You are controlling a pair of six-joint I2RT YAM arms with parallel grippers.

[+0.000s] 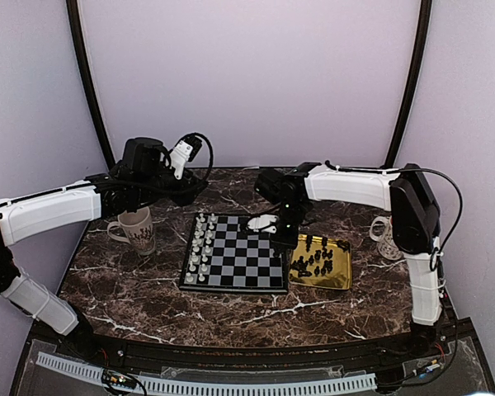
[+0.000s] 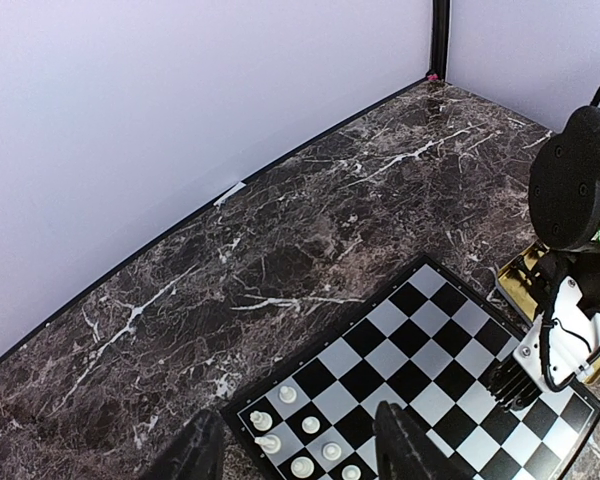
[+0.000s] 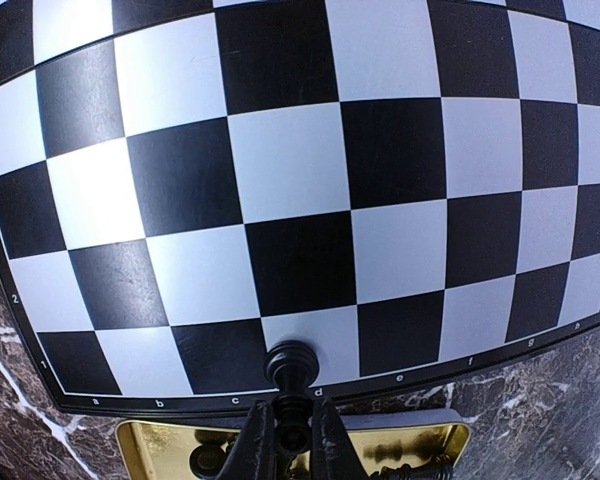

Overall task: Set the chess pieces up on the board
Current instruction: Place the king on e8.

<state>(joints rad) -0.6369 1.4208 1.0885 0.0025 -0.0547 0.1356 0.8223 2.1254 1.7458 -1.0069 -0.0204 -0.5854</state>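
Over the right edge of the board (image 1: 246, 266), the right hand (image 3: 292, 428) pinches one black piece (image 3: 292, 362) upright at a pale edge square. Just right of the board, the other black pieces (image 1: 318, 262) sit in a gold tray (image 1: 342, 281) on the desk (image 1: 148, 289). Pale pieces (image 1: 201, 246) fill the board's two left rows. Beyond its far-left corner, the left hand (image 2: 295, 455) hangs with its fingers spread, holding nothing.

The board (image 3: 300, 180) fills most of the view, with file letters along its near rim. At the bottom centre the right gripper (image 3: 293, 412) pinches a black piece (image 3: 291, 364), whose round base is over the edge squares near "d". Whether its base touches the board cannot be told. Behind the fingers a gold tray (image 3: 155, 440) holds other dark pieces (image 3: 208, 458) on the marble table (image 3: 10, 400).
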